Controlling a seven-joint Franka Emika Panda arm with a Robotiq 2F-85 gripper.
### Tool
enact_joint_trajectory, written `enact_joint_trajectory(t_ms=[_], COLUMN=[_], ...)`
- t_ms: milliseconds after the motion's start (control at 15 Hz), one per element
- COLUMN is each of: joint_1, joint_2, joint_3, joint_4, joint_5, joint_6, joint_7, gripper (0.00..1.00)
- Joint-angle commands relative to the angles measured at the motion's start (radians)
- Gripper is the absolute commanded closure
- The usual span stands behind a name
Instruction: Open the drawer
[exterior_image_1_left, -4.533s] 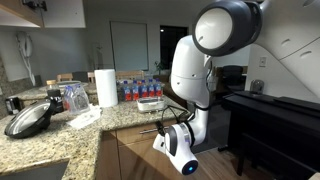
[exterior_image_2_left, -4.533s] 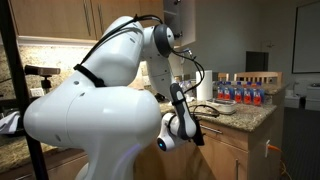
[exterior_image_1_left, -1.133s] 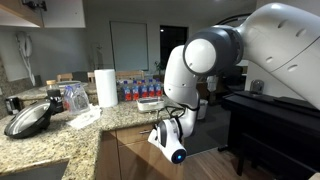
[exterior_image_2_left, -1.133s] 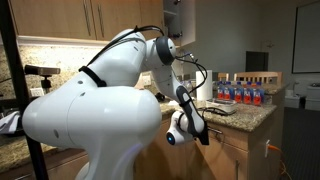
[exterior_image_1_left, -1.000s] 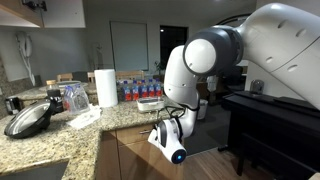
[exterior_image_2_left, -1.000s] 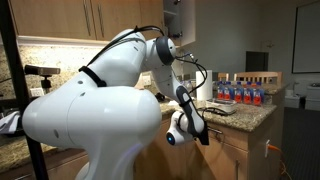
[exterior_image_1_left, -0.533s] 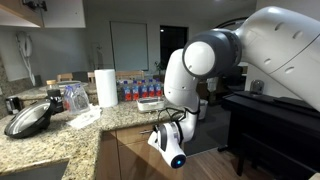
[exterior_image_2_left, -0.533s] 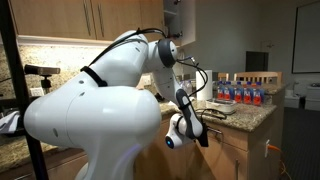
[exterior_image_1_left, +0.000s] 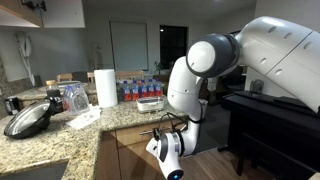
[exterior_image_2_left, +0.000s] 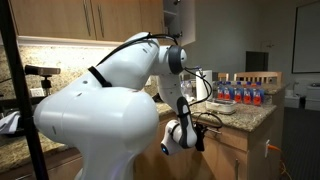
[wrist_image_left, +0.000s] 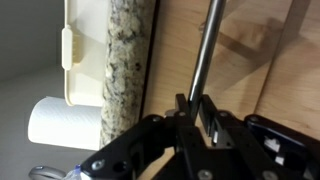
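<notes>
Gripper (wrist_image_left: 196, 110) clamped across handle (wrist_image_left: 205, 45) of drawer (wrist_image_left: 245, 70), just below counter edge (wrist_image_left: 128, 70); pinch on bar gives purchase for straight pull outward, w/o slipping

The speckled granite counter (exterior_image_1_left: 62, 140) carries a dark pan (exterior_image_1_left: 28, 120) near its front edge, an upright white paper towel roll (exterior_image_1_left: 105, 87), a row of bottles (exterior_image_1_left: 140, 88) at the back and a shallow white tray (exterior_image_1_left: 150, 103) just before them.

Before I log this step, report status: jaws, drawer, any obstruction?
Jaws shut on horizontal silver bar handle. Light-brown wood drawer front: still shut. No obstruction seen near handle.
</notes>
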Motion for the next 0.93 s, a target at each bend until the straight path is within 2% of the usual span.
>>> enact_joint_trajectory(t_ms=[0,67,133,200,467,533,600,667,867], joint_1=[-0.025,0.032,-0.002,0.0,0.017,0.013,0.005,-0.003,-0.008], joint_2=[0.028,0.029,0.046,0.066,0.094,0.088,0.083,0.08,0.065], joint_3=[0.132,0.11,0.171,0.197,0.249,0.256,0.264,0.27,0.268], joint_4=[-0.095,-0.117,-0.13,-0.138,-0.138,-0.137,-0.139,-0.136,-0.14], joint_5=[-0.019,0.013,-0.005,-0.012,-0.011,-0.01,-0.01,-0.01,-0.01], joint_6=[-0.064,-0.037,-0.049,-0.054,-0.057,-0.062,-0.067,-0.071,-0.09], joint_7=[-0.065,-0.047,-0.076,-0.084,-0.098,-0.098,-0.1,-0.101,-0.1], gripper=[0.91,0.91,0.91,0.9,0.93,0.65,0.67,0.64,0.46])
